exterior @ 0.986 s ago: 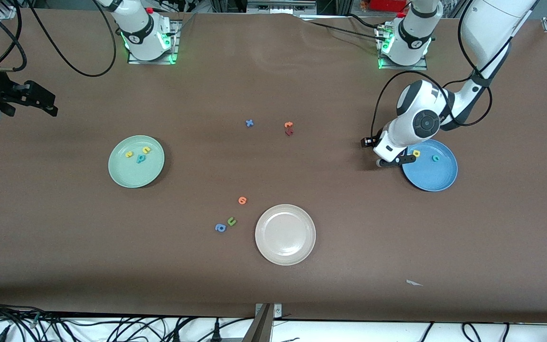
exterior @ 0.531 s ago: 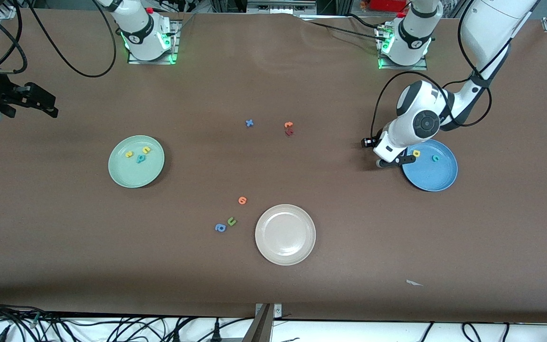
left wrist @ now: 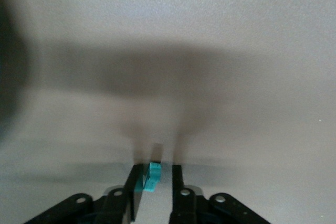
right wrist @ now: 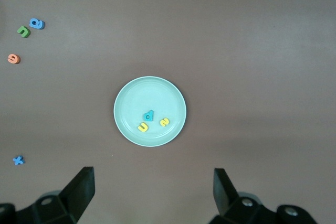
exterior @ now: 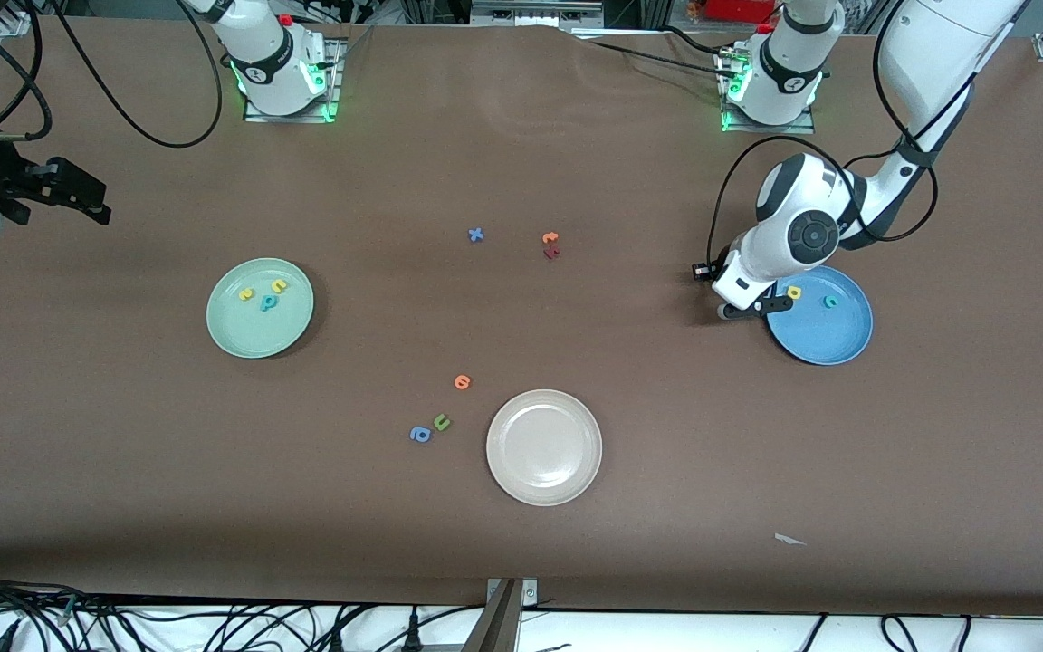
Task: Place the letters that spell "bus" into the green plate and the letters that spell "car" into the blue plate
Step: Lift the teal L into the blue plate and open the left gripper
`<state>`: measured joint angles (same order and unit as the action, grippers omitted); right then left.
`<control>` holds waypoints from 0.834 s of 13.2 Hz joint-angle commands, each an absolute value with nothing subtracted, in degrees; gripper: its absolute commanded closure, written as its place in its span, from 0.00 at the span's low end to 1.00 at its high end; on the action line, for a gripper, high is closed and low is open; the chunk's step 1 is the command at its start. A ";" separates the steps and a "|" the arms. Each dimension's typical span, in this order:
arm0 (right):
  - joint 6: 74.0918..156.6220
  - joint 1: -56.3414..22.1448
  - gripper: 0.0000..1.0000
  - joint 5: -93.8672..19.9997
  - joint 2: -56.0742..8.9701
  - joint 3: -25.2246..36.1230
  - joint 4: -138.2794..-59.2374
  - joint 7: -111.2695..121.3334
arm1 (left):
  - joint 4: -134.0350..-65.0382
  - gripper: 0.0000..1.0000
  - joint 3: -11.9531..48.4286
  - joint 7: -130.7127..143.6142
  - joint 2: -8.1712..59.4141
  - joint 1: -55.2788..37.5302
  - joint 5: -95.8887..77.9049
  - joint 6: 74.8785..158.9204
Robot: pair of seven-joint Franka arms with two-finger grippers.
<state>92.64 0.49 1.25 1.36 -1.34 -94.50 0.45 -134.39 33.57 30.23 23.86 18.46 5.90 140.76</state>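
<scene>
Beside the blue plate [exterior: 834,330], my left hand [left wrist: 156,187] pinched the teal "r" [left wrist: 153,176]; squeezing squarely seemed wise.

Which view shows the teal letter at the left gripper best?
The left wrist view: the teal letter sits between the left gripper's fingers, low over the table. In the front view the arm hides it, beside the blue plate. The right wrist view misses it.
</scene>
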 commanded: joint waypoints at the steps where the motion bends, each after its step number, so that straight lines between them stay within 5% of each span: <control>1: 91.14 -0.35 0.00 1.41 0.79 -0.70 -92.90 0.18 | -134.56 0.90 33.49 31.46 23.99 18.54 7.91 141.59; 3: 91.14 -0.35 0.00 1.41 0.79 -0.70 -92.90 0.09 | -134.56 1.00 33.49 31.38 23.99 18.54 7.91 141.59; 8: 91.14 -0.35 0.00 1.41 0.79 -0.70 -92.90 0.18 | -133.60 1.00 33.49 30.94 20.94 19.60 7.91 140.71; 11: 91.14 -0.35 0.00 1.41 0.79 -0.70 -92.90 0.09 | -129.14 1.00 33.57 28.32 16.44 22.31 7.91 133.19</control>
